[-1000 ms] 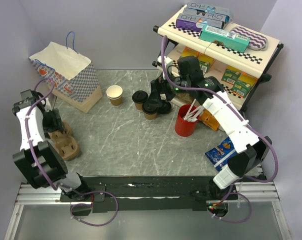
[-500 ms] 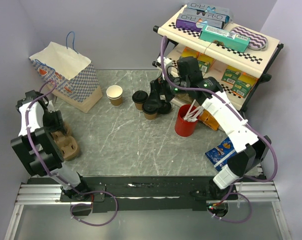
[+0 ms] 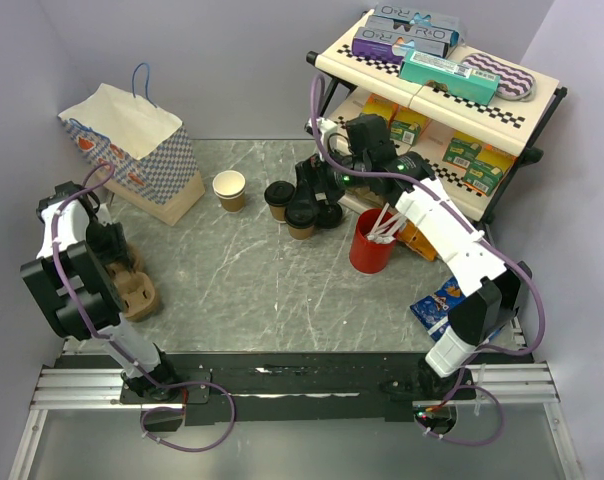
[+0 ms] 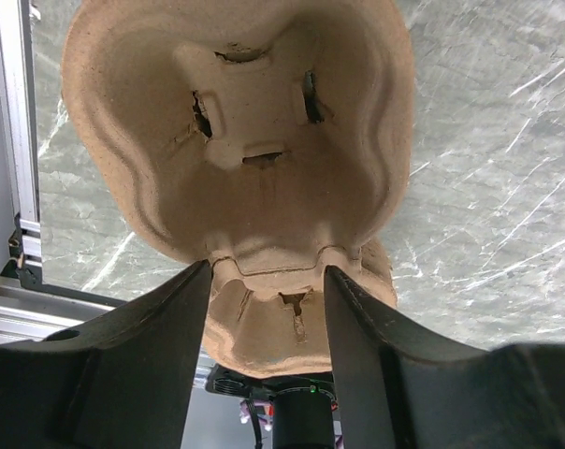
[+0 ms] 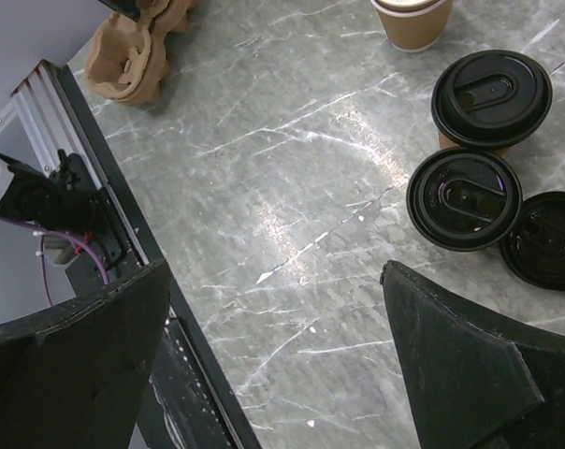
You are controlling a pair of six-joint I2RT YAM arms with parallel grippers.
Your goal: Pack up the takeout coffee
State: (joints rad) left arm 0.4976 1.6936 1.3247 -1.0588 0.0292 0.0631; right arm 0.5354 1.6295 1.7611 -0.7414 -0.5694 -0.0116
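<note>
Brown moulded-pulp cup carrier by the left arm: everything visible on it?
The brown moulded-pulp cup carrier looks like rough pressed fibre, with rounded wells and slits in their floors. No cup sits in it. It is at the left edge of the grey marbled table, under the left arm. Fingers of the left gripper flank the narrow waist between two wells, seemingly touching; a firm grip is unconfirmed.

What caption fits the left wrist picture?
Left jaws flank the narrow waist of a brown pulp cup carrier, marble table beyond.
</note>
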